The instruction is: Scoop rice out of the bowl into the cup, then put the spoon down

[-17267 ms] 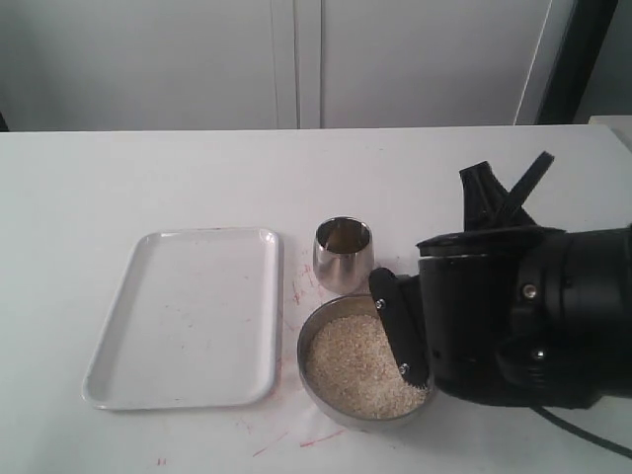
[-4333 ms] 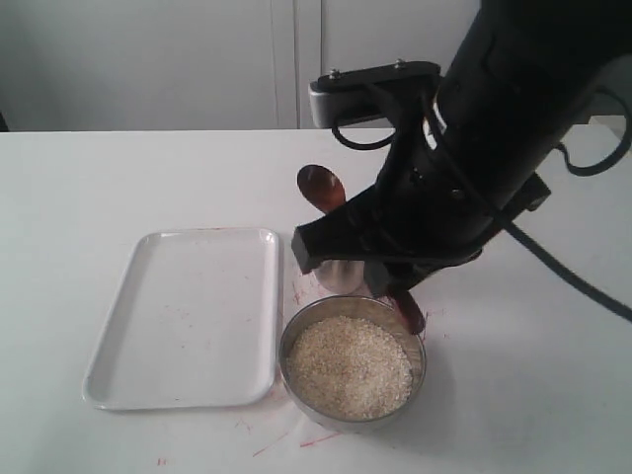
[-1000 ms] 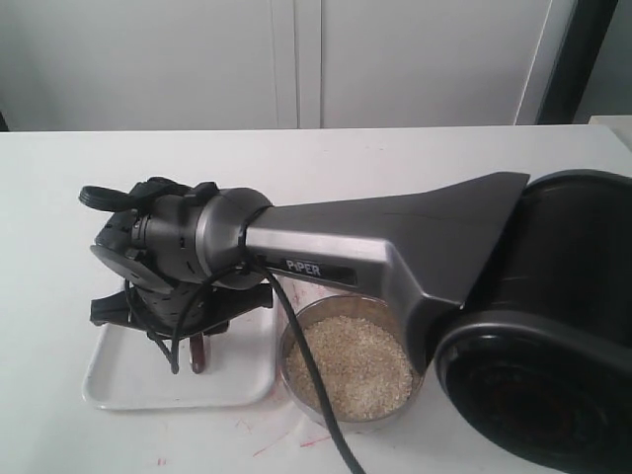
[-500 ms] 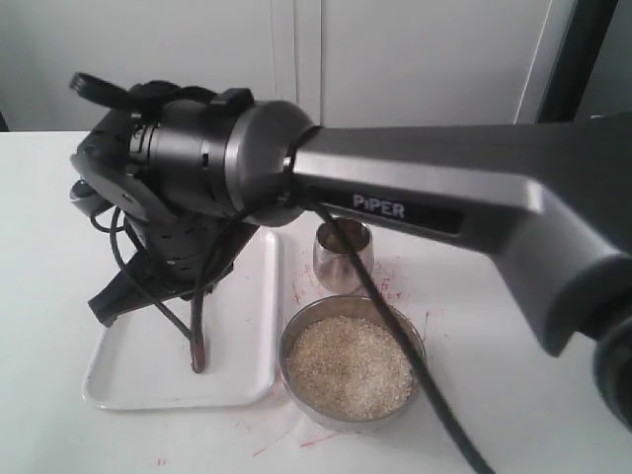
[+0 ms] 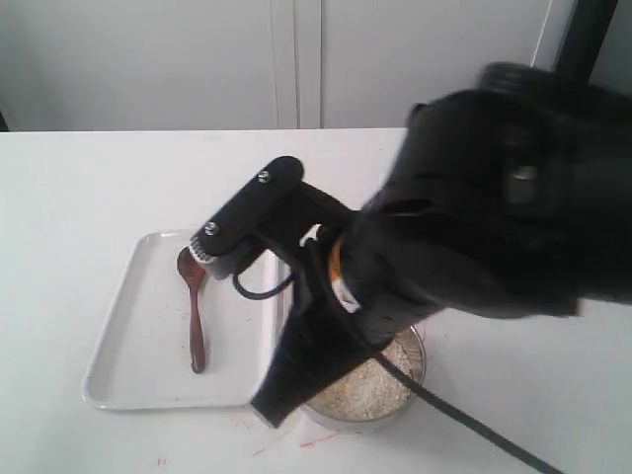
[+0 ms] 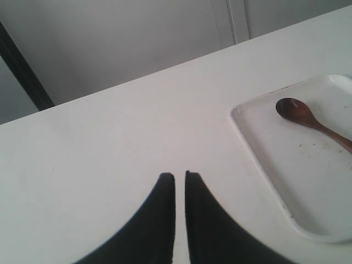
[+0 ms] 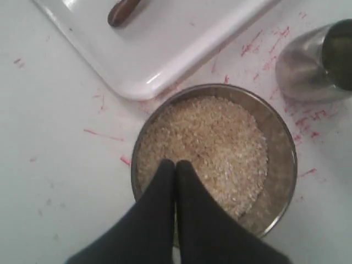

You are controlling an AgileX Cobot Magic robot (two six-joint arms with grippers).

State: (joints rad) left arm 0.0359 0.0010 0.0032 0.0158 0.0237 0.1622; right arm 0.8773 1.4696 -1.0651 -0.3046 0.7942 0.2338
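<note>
The dark wooden spoon [image 5: 194,308] lies flat on the white tray [image 5: 128,380], free of both grippers; the left wrist view shows its oval bowl [image 6: 300,113]. My right gripper [image 7: 175,163] is shut and empty, hovering over the near rim of the steel bowl [image 7: 286,165] filled with rice [image 7: 220,148]. The small steel cup [image 7: 311,69] stands just beyond the bowl. In the exterior view the right arm hides the cup and most of the bowl [image 5: 410,380]. My left gripper [image 6: 180,175] is open and empty, high over bare table beside the tray [image 6: 247,129].
The tray's corner [image 7: 137,82] lies close to the bowl, with the spoon's handle end [image 7: 124,10] on it. Red marks [image 7: 104,135] dot the white table around the bowl and cup. White cabinet doors stand behind the table.
The right gripper has let go of the spoon, which now lies flat on the tray. The arm has swung back right and its gripper is over the bowl.
</note>
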